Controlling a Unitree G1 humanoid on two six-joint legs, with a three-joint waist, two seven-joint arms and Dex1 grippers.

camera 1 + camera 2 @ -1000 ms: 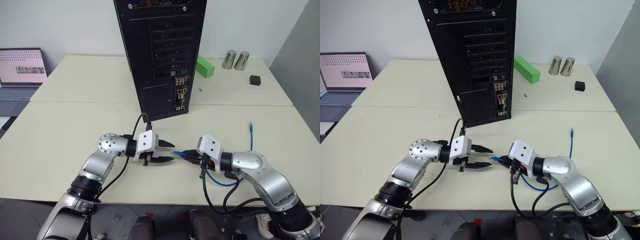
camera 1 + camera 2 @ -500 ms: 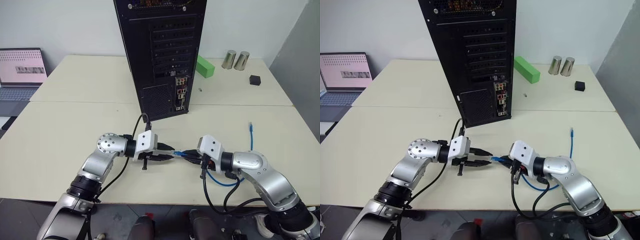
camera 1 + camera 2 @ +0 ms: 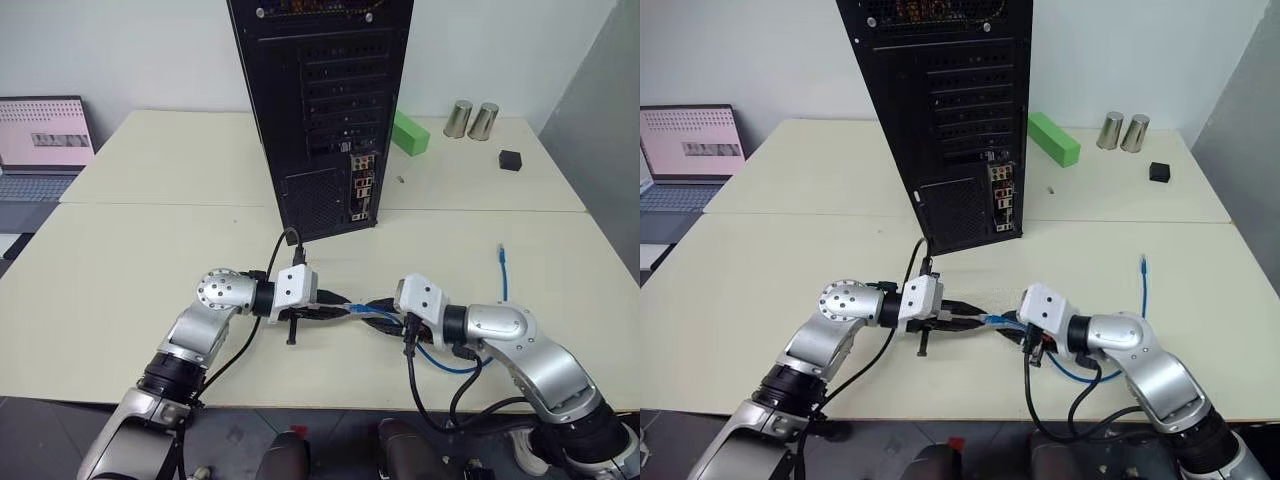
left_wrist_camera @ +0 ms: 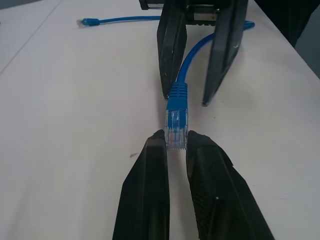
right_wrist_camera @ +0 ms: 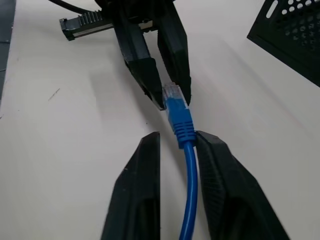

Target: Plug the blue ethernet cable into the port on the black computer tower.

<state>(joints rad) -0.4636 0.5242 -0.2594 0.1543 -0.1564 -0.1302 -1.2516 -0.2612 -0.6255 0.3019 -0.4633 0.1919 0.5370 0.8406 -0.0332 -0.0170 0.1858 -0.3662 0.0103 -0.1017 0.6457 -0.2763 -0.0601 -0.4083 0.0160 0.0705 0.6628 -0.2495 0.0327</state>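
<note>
Left eye view, left to right: open laptop (image 3: 42,140) at the far left edge, just off the cream bench (image 3: 150,250). Left claw (image 3: 338,309) near the front middle of the bench, pointing right, fingers (image 4: 145,195) clamped on the clear plug of the blue ethernet cable (image 4: 176,107). Facing it, just to the right, right claw (image 3: 378,314), fingers (image 5: 135,195) parted a little, the cord running between them and lying against one finger, apart from the other. Cable trailing back under the right arm in a loop, then out toward the right side of the bench, its other plug end (image 3: 501,252) lying flat there, well apart from both claws. Black computer tower (image 3: 320,100) upright at the far middle of the bench, rear face toward the robot, coloured port panel (image 3: 362,185) low on its right side, well apart from the held plug. Green block (image 3: 410,132) right of the tower; farther right, two metal cups (image 3: 471,118) and a small black cube (image 3: 510,160).
</note>
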